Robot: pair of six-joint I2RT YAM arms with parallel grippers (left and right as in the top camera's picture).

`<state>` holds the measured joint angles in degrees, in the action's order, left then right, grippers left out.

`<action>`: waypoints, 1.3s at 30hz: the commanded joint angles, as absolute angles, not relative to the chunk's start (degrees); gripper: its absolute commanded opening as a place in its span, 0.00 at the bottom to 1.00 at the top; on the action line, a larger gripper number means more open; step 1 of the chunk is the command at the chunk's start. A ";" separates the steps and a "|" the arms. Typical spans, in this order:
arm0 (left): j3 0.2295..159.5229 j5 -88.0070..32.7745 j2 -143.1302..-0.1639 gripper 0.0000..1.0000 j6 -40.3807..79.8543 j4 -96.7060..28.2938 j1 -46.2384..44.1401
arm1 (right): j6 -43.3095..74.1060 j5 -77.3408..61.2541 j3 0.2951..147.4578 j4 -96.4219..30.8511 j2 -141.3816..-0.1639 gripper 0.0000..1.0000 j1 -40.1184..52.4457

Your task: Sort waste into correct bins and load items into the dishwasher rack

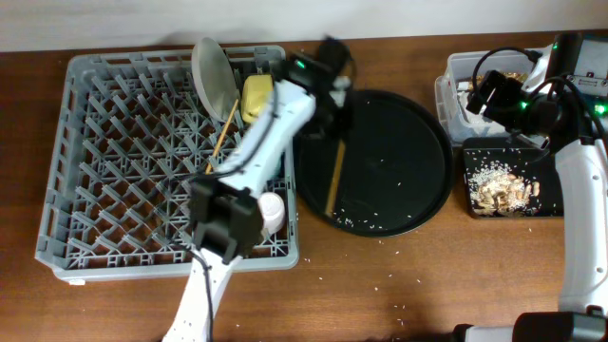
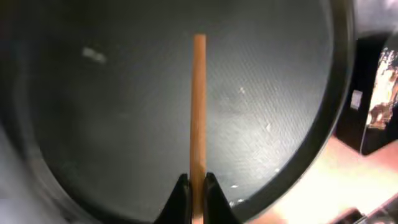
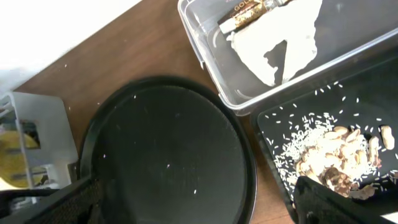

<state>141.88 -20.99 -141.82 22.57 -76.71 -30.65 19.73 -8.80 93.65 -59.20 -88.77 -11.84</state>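
Observation:
My left gripper (image 2: pixel 198 194) is shut on one end of a wooden chopstick (image 2: pixel 199 106) over the large round black tray (image 2: pixel 112 124). In the overhead view that gripper (image 1: pixel 330 116) holds the chopstick (image 1: pixel 334 179) at the tray's left side. The grey dishwasher rack (image 1: pixel 114 161) holds the white plate (image 1: pixel 214 74) on edge, the yellow bowl (image 1: pixel 255 98), another chopstick (image 1: pixel 225 133) and the white cup (image 1: pixel 272 211). The blue cup is hidden. My right gripper (image 3: pixel 199 205) is open and empty, above the bins beside the round tray.
The clear tub (image 3: pixel 205 68) holds a white napkin (image 3: pixel 280 43) and a brownish wrapper (image 3: pixel 249 15). The flat black tray (image 3: pixel 273 124) holds food scraps (image 3: pixel 329 152) and rice grains. A few grains lie on the round black tray (image 1: pixel 399 171) and the wooden table.

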 commanded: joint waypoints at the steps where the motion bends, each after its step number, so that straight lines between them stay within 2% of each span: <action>1: 156.42 2.11 -137.38 0.01 16.14 -88.97 -25.10 | 20.18 -7.88 93.76 -59.20 -88.79 0.99 -12.08; 5: 156.42 16.49 -137.88 0.01 14.09 -96.73 -20.58 | 20.18 -7.88 93.76 -59.18 -88.79 0.98 -12.08; 10: 151.48 16.29 -138.06 0.01 13.41 -94.67 -18.94 | 20.18 -7.88 93.76 -59.20 -88.79 0.98 -12.08; 13: 149.80 15.84 -138.06 0.43 13.41 -92.62 -18.94 | 20.18 -7.88 93.76 -59.20 -88.79 0.98 -12.08; 15: 149.80 15.38 -138.04 0.52 13.41 -91.53 -18.94 | 20.18 -7.88 93.76 -59.20 -88.79 0.98 -12.08; 22: 150.28 11.11 -136.75 0.53 13.39 -91.81 -17.67 | 20.18 -7.88 93.76 -59.20 -88.79 0.98 -12.08; 27: 150.50 10.57 -126.54 0.52 13.39 -90.17 -15.79 | 20.18 -7.88 93.76 -59.20 -88.79 0.99 -12.08; 28: 150.50 9.13 -124.16 0.59 13.39 -88.12 -15.86 | 20.18 -7.88 93.76 -59.20 -88.79 0.99 -12.08; 29: 150.50 8.49 -123.04 0.99 13.41 -88.12 -15.99 | 20.18 -7.88 93.76 -59.20 -88.79 0.98 -12.08; 36: 150.34 8.34 -122.78 0.99 13.39 -87.92 -16.49 | 20.18 -7.88 93.76 -59.20 -88.79 0.98 -12.08; 39: 150.34 8.34 -122.78 0.99 13.39 -87.92 -16.49 | 19.97 -2.72 93.76 -59.20 -88.84 0.98 -12.08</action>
